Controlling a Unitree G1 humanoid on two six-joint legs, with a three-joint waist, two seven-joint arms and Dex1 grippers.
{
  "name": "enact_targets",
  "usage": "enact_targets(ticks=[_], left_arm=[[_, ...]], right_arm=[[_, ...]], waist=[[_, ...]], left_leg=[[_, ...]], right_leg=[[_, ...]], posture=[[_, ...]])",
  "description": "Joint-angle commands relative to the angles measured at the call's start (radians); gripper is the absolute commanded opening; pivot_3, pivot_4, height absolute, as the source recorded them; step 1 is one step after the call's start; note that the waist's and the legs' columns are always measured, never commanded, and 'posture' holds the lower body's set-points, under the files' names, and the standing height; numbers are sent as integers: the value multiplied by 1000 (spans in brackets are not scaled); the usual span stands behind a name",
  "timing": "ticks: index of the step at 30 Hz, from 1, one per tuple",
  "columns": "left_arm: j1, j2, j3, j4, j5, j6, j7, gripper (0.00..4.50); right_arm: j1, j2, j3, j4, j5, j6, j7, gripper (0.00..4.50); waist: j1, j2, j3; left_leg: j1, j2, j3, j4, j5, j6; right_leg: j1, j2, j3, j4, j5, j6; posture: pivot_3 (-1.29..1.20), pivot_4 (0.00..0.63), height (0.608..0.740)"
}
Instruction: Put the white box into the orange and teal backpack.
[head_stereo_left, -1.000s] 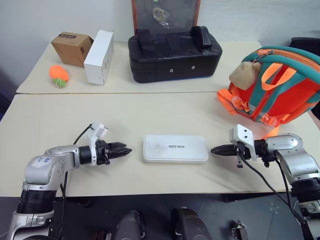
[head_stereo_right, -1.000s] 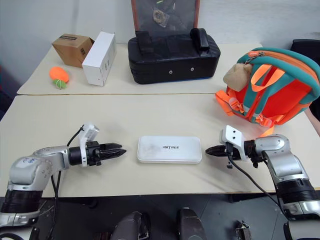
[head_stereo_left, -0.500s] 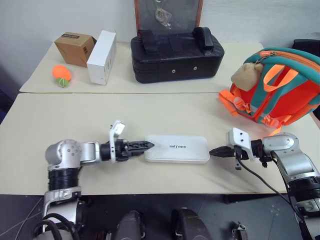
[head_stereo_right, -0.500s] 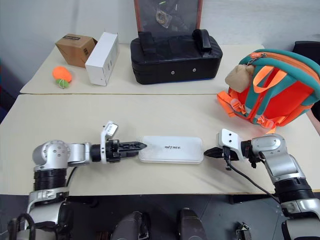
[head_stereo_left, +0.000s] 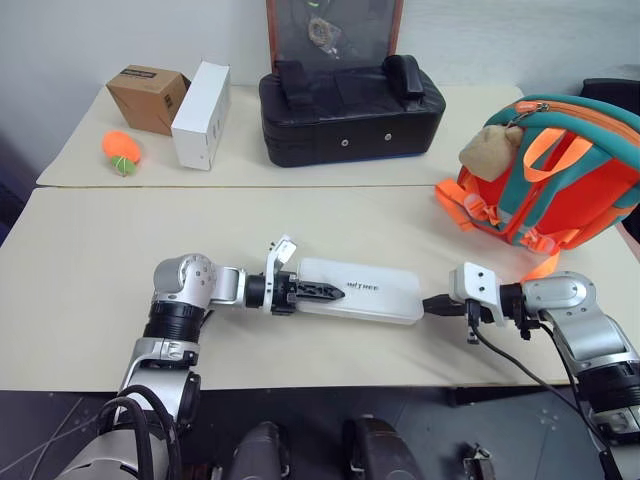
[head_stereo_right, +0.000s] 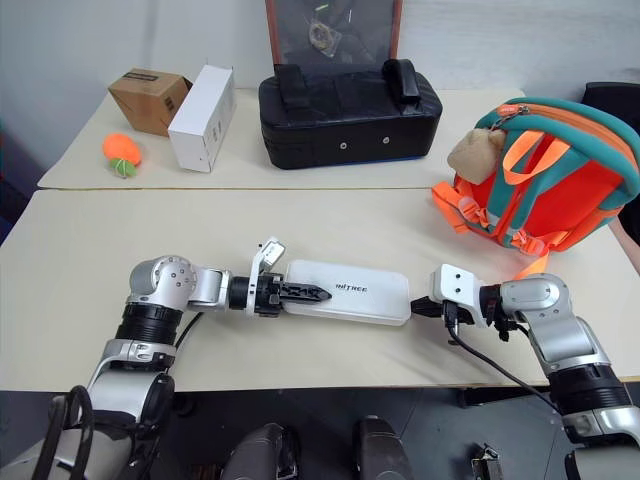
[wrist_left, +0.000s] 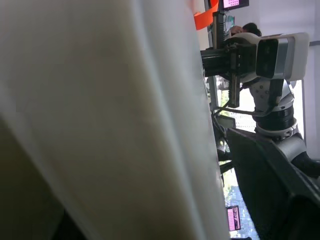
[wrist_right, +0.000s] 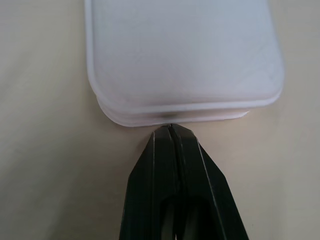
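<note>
The white box rests on the near table with its left end raised, roughly midway between the two arms, with the orange and teal backpack standing well apart from it toward the far right. The left gripper has the box's left end pinched, one black finger seen resting on the lid and the other underneath. The right gripper is clenched to a single point, its tips touching the middle of the box's right edge, as if to brace it. The box is judged to be a stiff, smooth-shelled case (the rounded rim and the seam along its side suggest moulded plastic), probably light for its width but slippery against narrow fingers. Being thin and flat, it offers little for a grip from above; a hold at a short end, with a finger worked under the edge while the other end is blocked, is judged the sensible option. Twisting in a one-ended pinch is the likely risk, so support at both ends would be wanted.
</note>
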Motion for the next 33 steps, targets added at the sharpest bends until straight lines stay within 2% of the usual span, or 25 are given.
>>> enact_targets(ticks=[1,3,7,9,12,14,18,21,22,28,33], left_arm=[[-9,5,14,-10,-10,-21,-31,1747],[-1,7,28,-24,-17,-23,-36,1384],[45,8,189,-167,-100,14,-1,1376],[68,10,265,-254,-132,39,32,1376],[110,10,380,-394,-193,56,72,1376],[127,2,457,-465,-237,73,103,1376],[141,-8,575,-575,-320,94,169,1376],[152,-12,611,-641,-366,76,216,1376],[155,-16,615,-650,-376,70,232,1376],[174,2,586,-666,-424,17,270,1376],[208,61,557,-650,-438,-35,255,1376]], right_arm=[[40,5,-5,-22,7,16,-15,0],[59,4,-20,-38,21,28,-29,0],[158,14,-167,-153,127,179,-159,0],[214,12,-277,-233,229,308,-204,361],[292,-2,-456,-320,356,457,-261,1219],[319,-12,-566,-330,412,529,-298,1974],[269,-48,-699,-256,476,612,-356,3327],[131,-50,-687,-135,468,611,-411,4348],[87,-46,-674,-93,458,606,-426,4472],[-205,28,-499,203,356,508,-432,4472],[-397,103,-429,390,320,440,-413,4472]], waist=[[0,0,0],[0,0,0],[0,0,0],[1,0,0],[1,0,0],[1,0,0],[-1,0,0],[-5,0,0],[-5,0,0],[-6,-1,1],[-9,0,1]], left_leg=[[0,0,0,0,0,0],[0,0,0,0,0,0],[-1,0,-1,-1,0,0],[-2,0,-1,-1,0,0],[-3,0,-1,-1,0,0],[-2,0,-2,-1,0,0],[-2,0,-2,-2,0,0],[-1,0,-1,-2,0,0],[-1,0,0,-2,0,0],[0,0,1,-5,2,-1],[-1,0,3,-7,3,-2]], right_leg=[[0,0,0,0,0,0],[0,0,0,0,0,0],[0,0,0,0,0,0],[-2,0,0,0,0,0],[-1,-1,0,0,0,0],[0,-1,0,0,0,0],[0,0,0,-1,0,0],[0,0,1,-2,0,0],[-1,0,2,-2,0,0],[-2,1,3,-2,0,0],[-4,2,4,-2,0,0]], posture=[[0,150,740],[0,150,740],[0,150,740],[0,150,740],[0,150,740],[0,150,740],[0,150,740],[0,150,740],[0,150,740],[0,150,740],[0,150,740]])
